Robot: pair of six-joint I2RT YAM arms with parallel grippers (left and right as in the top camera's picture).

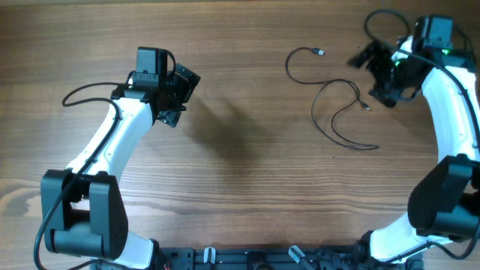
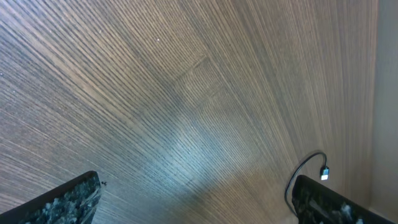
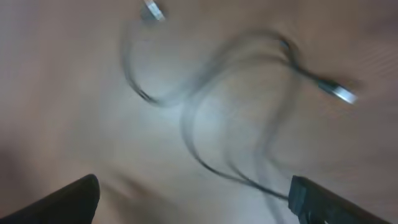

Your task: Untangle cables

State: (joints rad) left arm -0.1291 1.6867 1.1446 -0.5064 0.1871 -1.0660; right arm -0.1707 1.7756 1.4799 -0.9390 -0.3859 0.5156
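Two thin black cables lie on the wooden table at the upper right. One cable (image 1: 298, 66) curves from a silver plug (image 1: 319, 52) down toward the middle. The other cable (image 1: 337, 124) loops below it, with a silver plug (image 1: 366, 107) near my right gripper. They seem to cross around (image 1: 330, 82). My right gripper (image 1: 375, 71) is open and empty, just right of the cables, which show blurred in the right wrist view (image 3: 205, 124). My left gripper (image 1: 180, 94) is open and empty, far to the left. A cable end with silver plug shows in the left wrist view (image 2: 324, 173).
The table surface (image 1: 240, 187) is bare wood. Thicker black arm wires run beside the left arm (image 1: 82, 94) and above the right arm (image 1: 382, 19). The arm bases stand at the front edge.
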